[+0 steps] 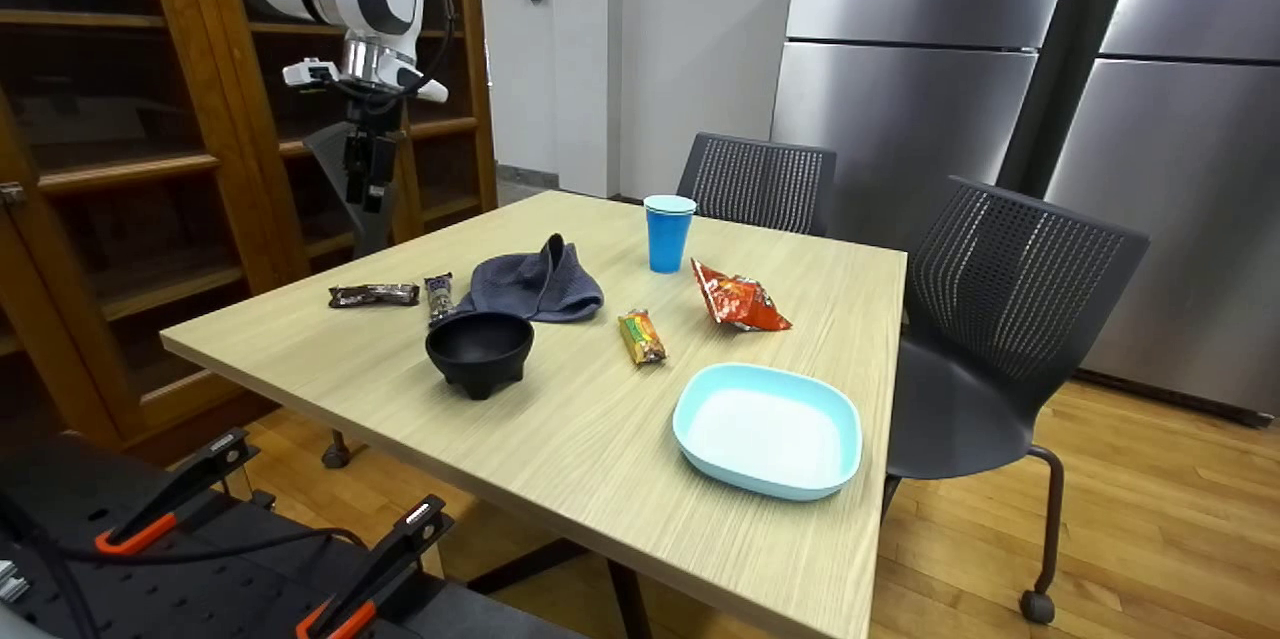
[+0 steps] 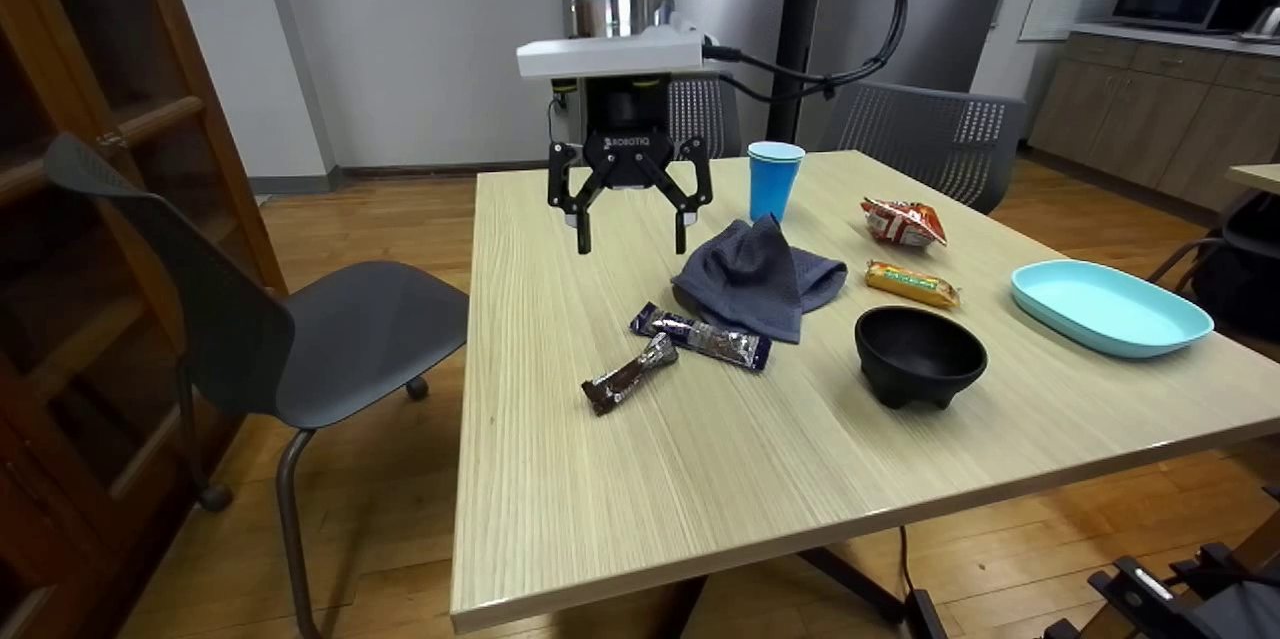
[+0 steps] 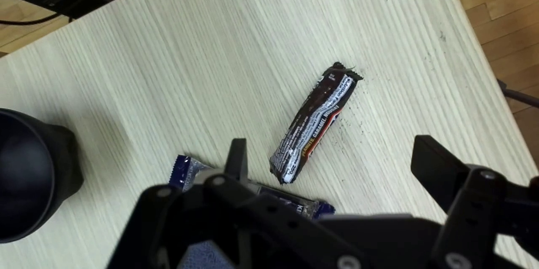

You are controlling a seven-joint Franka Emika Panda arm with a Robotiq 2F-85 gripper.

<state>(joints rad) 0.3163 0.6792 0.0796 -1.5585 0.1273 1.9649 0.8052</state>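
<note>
My gripper (image 2: 632,239) hangs above the table with its two fingers wide apart and nothing between them. In the wrist view a dark brown candy bar (image 3: 316,123) lies on the wood-grain top, seen below the gap between the fingertips (image 3: 238,157). A second bar in a blue and silver wrapper (image 2: 702,336) lies beside it, partly hidden by the gripper in the wrist view. Behind these bars a crumpled blue-grey cloth (image 2: 755,279) rises in a peak. The black three-footed bowl (image 1: 480,349) stands near the cloth, and its edge shows at the left of the wrist view.
A yellow snack packet (image 1: 641,336), a red chip bag (image 1: 742,302), stacked blue cups (image 1: 668,237) and a light-blue tray (image 1: 690,434) are on the table (image 1: 600,439). Dark chairs (image 2: 375,339) stand around it. Wooden glass-door cabinets (image 1: 130,169) rise behind the arm.
</note>
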